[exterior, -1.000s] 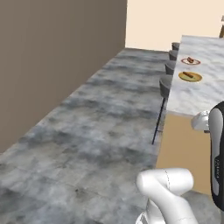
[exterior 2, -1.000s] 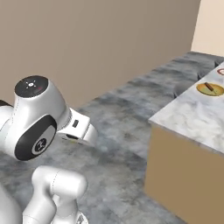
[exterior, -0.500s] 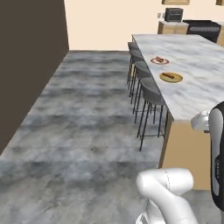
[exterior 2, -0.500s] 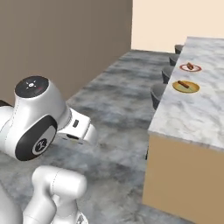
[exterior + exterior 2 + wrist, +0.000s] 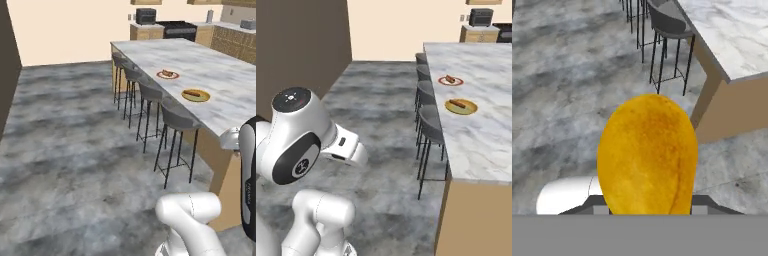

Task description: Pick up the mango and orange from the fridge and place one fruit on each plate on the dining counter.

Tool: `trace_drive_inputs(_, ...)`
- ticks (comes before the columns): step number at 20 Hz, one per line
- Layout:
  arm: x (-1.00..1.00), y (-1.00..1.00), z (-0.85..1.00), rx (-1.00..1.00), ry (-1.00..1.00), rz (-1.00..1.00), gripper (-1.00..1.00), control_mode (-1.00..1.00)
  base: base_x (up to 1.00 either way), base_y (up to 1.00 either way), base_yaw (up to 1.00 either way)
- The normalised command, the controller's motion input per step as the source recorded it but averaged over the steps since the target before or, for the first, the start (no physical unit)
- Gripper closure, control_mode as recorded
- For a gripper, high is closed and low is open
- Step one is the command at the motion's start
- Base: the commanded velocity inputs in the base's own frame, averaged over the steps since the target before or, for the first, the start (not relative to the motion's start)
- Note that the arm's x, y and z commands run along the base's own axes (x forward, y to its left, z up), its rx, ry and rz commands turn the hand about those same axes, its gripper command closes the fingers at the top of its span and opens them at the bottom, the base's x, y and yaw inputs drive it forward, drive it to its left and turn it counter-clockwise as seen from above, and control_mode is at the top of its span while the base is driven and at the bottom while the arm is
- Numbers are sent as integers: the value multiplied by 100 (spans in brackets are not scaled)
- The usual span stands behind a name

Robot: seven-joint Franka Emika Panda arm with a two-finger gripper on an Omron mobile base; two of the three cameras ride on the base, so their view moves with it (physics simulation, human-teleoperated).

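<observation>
Base has swung round vs 1 s ago: dining counter [image 5: 225,85] w/ both plates [image 5: 196,95] now ahead. Gripper [image 5: 647,212] clenched on mango [image 5: 647,155], fruit between fingers. Delivery leg.

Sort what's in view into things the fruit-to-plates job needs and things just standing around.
Job: mango, held in the gripper; red-rimmed plate; yellow-rimmed plate; dining counter.
Standing around: grey stools; black microwave; stove.
</observation>
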Motion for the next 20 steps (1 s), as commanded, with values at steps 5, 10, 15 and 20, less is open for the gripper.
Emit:
trace_drive_inputs(5,0,0,0,0,0,0,100,100,100,82,-65)
trace_drive_inputs(10,0,0,0,0,0,0,100,100,100,41,-61)
trace_drive_inputs(15,0,0,0,0,0,0,100,100,100,34,-51)
trace_drive_inputs(20,0,0,0,0,0,0,100,100,96,23,-35)
